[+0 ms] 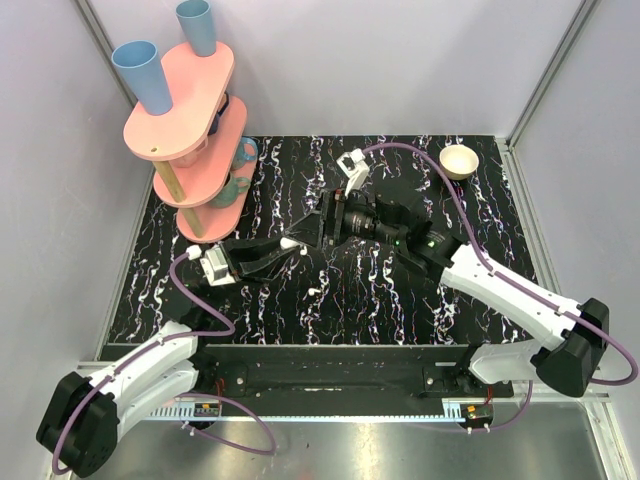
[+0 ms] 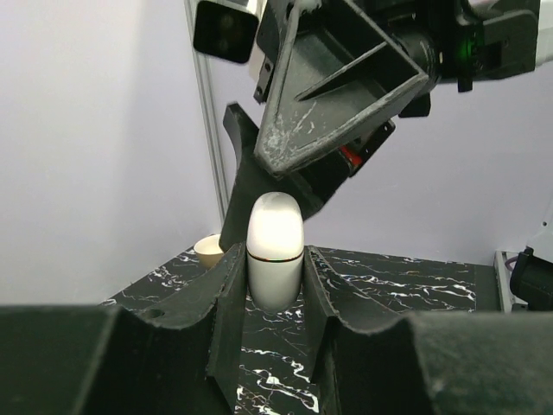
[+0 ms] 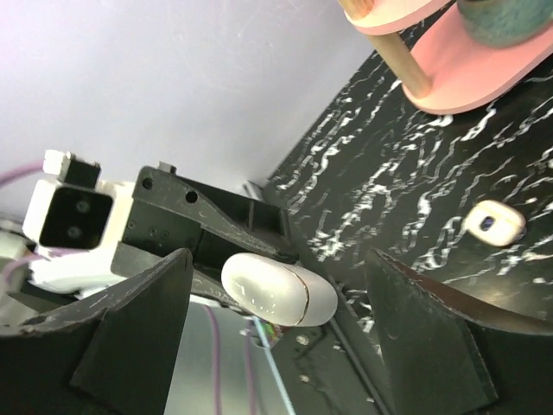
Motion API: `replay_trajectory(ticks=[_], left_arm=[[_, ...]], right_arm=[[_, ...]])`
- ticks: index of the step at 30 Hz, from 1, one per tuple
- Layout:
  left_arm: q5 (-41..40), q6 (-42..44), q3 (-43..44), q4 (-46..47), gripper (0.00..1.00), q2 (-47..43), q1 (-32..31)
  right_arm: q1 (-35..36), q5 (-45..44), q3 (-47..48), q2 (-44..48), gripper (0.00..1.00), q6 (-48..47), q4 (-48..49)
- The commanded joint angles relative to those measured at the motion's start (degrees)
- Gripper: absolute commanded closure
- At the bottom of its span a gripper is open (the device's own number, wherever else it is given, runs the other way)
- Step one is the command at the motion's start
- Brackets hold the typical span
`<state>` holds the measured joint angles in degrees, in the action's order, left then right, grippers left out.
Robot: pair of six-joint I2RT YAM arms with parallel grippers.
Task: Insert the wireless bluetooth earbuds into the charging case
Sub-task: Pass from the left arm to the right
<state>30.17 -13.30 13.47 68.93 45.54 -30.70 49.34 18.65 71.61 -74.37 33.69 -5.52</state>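
Observation:
The charging case (image 2: 275, 251) is a white oval pod, lid closed with a thin seam, standing upright between the fingers of my left gripper (image 2: 272, 261), which is shut on its lower half. In the top view that gripper (image 1: 285, 247) holds the case (image 1: 290, 243) above the middle of the table. My right gripper (image 3: 276, 259) faces it, open wide, one finger on each side of the case (image 3: 278, 290) and clear of it. In the left wrist view it (image 2: 337, 112) hangs just above and behind the case. One tiny white piece, seemingly an earbud (image 1: 314, 291), lies on the table nearer the arm bases.
A pink tiered stand (image 1: 185, 110) with blue cups stands at the back left. A cream bowl (image 1: 459, 160) sits at the back right. A white rounded-square piece with a dark centre (image 3: 494, 222) lies on the black marbled table (image 1: 400, 300) near the stand.

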Motion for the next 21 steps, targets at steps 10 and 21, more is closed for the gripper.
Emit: replay_trajectory(ticks=[10,21], left_arm=[[-0.55,3.63,0.41,2.27,1.0,-1.15,-0.15],[-2.66,5.04,-0.29,2.35,1.0,-2.39,-0.15]], right_arm=[[-0.39,-0.02,-6.93,1.59,0.19,26.16,15.62],[-0.39,3.58,-4.82,-0.6,0.21,27.3,12.73]])
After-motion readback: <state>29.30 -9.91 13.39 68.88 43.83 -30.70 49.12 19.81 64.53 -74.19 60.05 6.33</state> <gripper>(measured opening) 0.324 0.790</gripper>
